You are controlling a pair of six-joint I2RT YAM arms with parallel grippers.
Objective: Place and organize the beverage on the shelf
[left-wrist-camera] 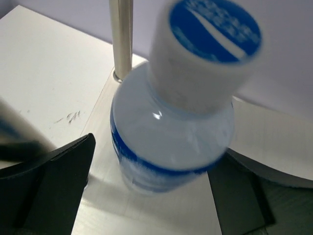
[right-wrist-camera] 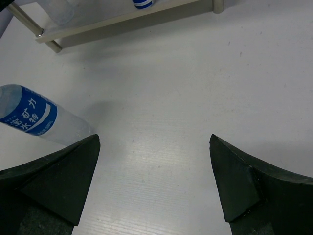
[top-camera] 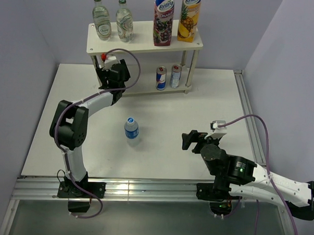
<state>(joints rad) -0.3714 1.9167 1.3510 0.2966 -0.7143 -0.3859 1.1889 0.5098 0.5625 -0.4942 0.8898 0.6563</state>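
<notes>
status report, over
Left end effector open around water bottle on lower tier of shelf. Right end effector open, empty. Second bottle waiting on table, nothing blocking.

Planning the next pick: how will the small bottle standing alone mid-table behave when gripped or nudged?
The small bottle stands on a narrow base, so a high nudge would probably tip it. Its round body would likely roll. Smooth clear plastic may slip.

Atop the shelf [top-camera: 145, 38]: bottles [top-camera: 102, 21] left, cartons [top-camera: 164, 21] right. Cans [top-camera: 161, 78] stand on its lower tier. A lone bottle [top-camera: 131, 128] stands before it
</notes>
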